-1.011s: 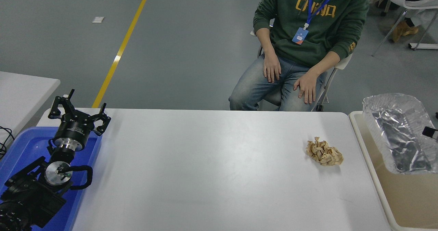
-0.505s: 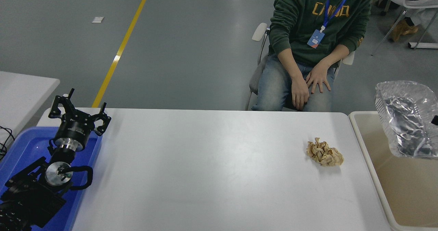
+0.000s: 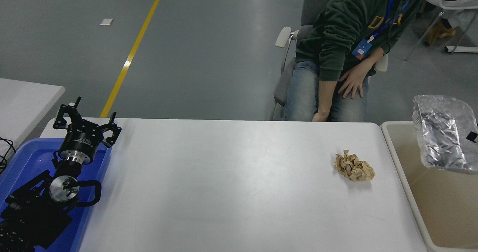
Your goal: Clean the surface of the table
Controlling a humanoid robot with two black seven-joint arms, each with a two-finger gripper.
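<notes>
The white table surface point(image 3: 224, 177) fills the middle of the head view. A crumpled brown paper ball point(image 3: 354, 166) lies on it near the right end. At the right edge only a small black bit of my right gripper point(image 3: 472, 136) shows. It holds a crinkled silvery plastic bag point(image 3: 442, 136) in the air above the beige bin point(image 3: 397, 162). My left gripper point(image 3: 86, 123) is parked at the lower left with its fingers spread open, empty, above a blue tray point(image 3: 22, 162).
A person in a green hoodie point(image 3: 336, 39) sits on a chair beyond the table's far edge, leaning to the right. A smaller white table corner point(image 3: 26, 99) is at the far left. A cable point(image 3: 4, 151) lies by the blue tray.
The silvery bag has risen a little and shifted right, still hanging above the bin. The person has slid right and leaned over. The left arm has not moved.
</notes>
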